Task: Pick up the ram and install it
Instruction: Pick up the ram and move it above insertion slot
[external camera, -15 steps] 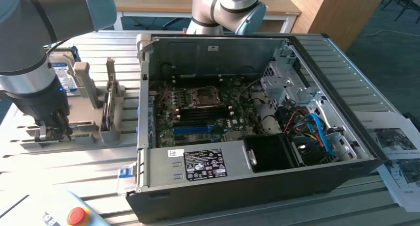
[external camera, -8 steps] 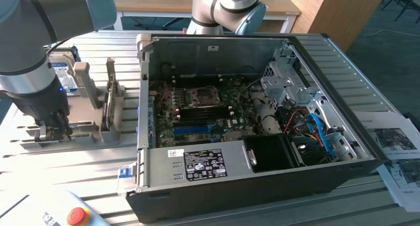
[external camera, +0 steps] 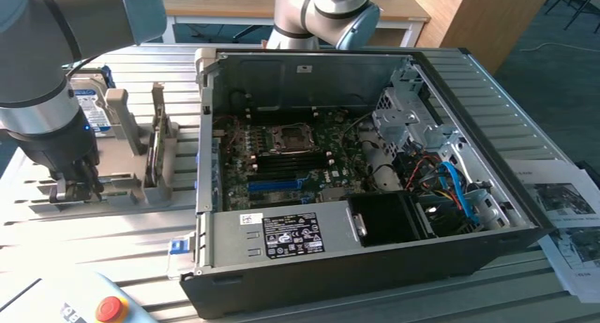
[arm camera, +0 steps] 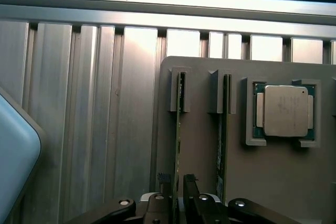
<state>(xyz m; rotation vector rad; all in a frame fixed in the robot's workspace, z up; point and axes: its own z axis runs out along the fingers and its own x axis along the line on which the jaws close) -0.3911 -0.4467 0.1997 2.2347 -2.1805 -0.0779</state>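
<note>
1. One robot arm reaches down at the exterior view's left, over a slatted metal table (external camera: 525,126). Its gripper (external camera: 75,188) is low over a grey holder (external camera: 126,196) that lies beside the computer case.
2. From the wrist, the holder (arm camera: 199,145) carries three parts: two green memory sticks standing on edge, each in its own slot, and one square silver processor (arm camera: 285,110) lying flat in a recess beside them.
3. The ram (arm camera: 178,124) nearest the holder's edge runs straight in between the two fingers of the gripper (arm camera: 176,183). The jaws are spread, one finger on each side of the thin board. I cannot tell whether either finger touches it.
4. The second stick (arm camera: 224,129) stands parallel, between the ram and the processor, outside the jaws.
5. One hard drive (external camera: 89,102) with a blue label stands at the far end of the holder, partly behind the arm.
6. One black computer case (external camera: 375,260) lies open on its side in the middle of the table. Inside is one green motherboard (external camera: 324,158) with one empty processor socket (external camera: 286,137) and one blue slot (external camera: 277,185).
7. One red round button (external camera: 111,309) sits on a pale box at the near corner.
8. Printed sheets (external camera: 563,211) lie on the table at the exterior view's right; their number is unclear.
</note>
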